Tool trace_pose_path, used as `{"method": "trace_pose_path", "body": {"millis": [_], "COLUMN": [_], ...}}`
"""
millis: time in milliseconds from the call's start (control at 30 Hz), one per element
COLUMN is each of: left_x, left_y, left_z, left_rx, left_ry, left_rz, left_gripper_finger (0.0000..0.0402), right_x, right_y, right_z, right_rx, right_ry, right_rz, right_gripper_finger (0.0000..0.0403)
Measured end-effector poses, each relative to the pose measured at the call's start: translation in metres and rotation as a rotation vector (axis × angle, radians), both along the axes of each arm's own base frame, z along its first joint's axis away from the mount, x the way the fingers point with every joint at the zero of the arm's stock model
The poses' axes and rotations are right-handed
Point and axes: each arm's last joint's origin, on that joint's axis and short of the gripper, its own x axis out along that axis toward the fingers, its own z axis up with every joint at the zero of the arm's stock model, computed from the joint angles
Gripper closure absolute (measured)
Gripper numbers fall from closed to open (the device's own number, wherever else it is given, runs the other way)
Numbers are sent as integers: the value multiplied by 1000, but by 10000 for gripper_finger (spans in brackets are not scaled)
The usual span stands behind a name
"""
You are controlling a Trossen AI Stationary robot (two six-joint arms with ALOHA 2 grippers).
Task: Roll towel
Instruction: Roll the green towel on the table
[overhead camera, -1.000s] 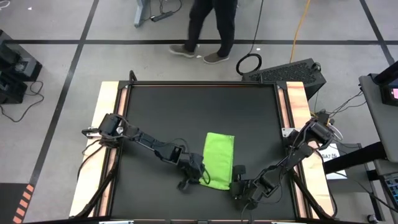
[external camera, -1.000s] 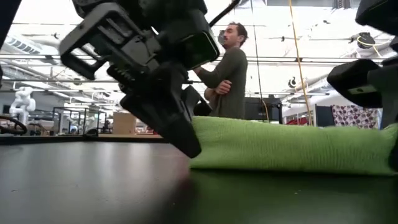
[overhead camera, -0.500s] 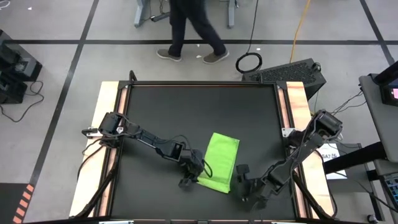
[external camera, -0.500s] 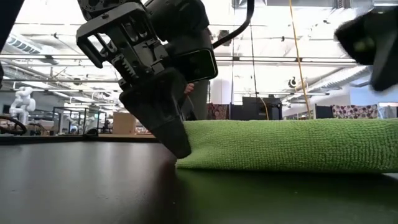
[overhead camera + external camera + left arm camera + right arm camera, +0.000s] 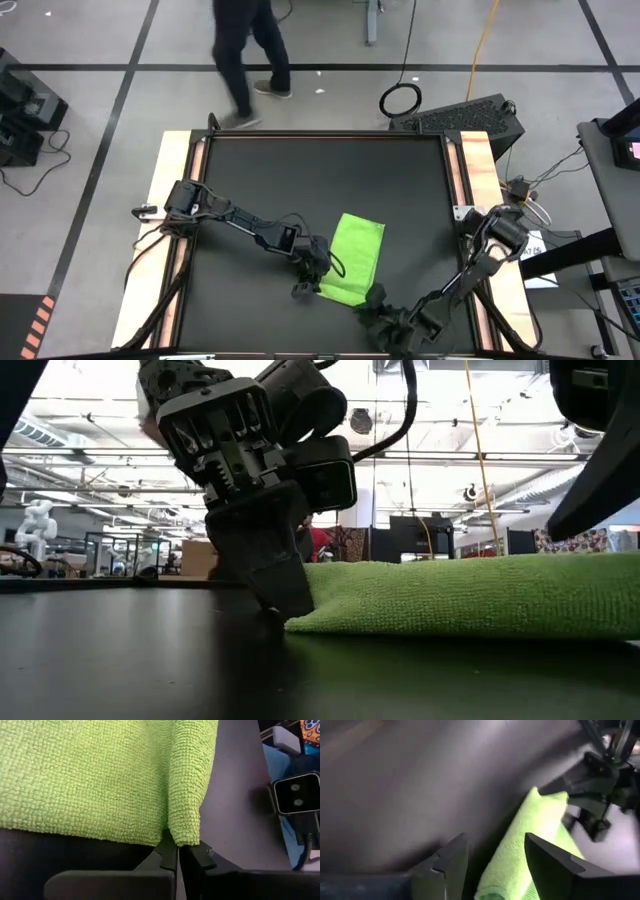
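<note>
The towel (image 5: 355, 258) lies folded into a narrow strip on the black table (image 5: 300, 180), toward its near edge. It looks light, soft and limp, with a nubbly weave that should resist slipping; I judge a corner or folded edge the best hold. My left gripper (image 5: 175, 854) is pinched tight on one near corner. My right gripper (image 5: 492, 862) stands spread and empty just off the strip's other near end. Nothing else rests on the table. A person (image 5: 245, 50) walks well beyond the far edge.

Black table (image 5: 300, 180) — green towel (image 5: 355, 258) atop
</note>
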Motion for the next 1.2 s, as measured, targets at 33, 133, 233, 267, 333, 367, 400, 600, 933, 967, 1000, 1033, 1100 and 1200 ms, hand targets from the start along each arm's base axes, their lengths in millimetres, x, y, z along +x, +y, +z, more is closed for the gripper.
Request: {"method": "trace_pose_path", "body": {"millis": [33,133,233,267,333,367,400,600,933,967,1000,1033,1100,1200], "left_x": [0,0,0,0,0,0,0,0,1,1,0,-1,-4,-9], "left_y": [1,1,2,2,2,2,2,3,-5,-5,-6,-7,-10,-16], "left_z": [-1,-2,-2,-3,-3,-3,-3,-4,12,16,19,24,32,44], "left_rx": [-3,-5,-10,-12,-15,-18,-20,-20,84,97,113,135,197,290], "left_ry": [3,6,12,18,20,22,23,25,-79,-92,-108,-123,-157,-200], "left_rz": [2,2,1,0,-1,-1,-1,-1,-67,-73,-78,-82,-85,-92], "left_gripper_finger": [391,391,391,391,391,391,391,391,313,298,285,273,253,236], "right_x": [2,4,5,4,3,2,2,2,1,0,0,0,0,1], "right_y": [1,4,3,3,1,0,-1,-9,-14,-14,-14,-14,-14,-13], "right_z": [-3,-9,-13,-14,-14,-15,-16,-18,-21,-21,-22,-22,-22,-22], "right_rx": [-39,-105,-104,-99,-89,-81,-76,-1,100,111,121,131,146,170], "right_ry": [6,37,61,60,61,62,63,102,126,130,129,128,123,126], "right_rz": [-18,-75,-122,-137,-163,-181,-197,-303,-416,-423,-431,-439,-450,-454], "right_gripper_finger": [219,230,248,256,271,278,286,331,394,395,396,398,400,400]}}
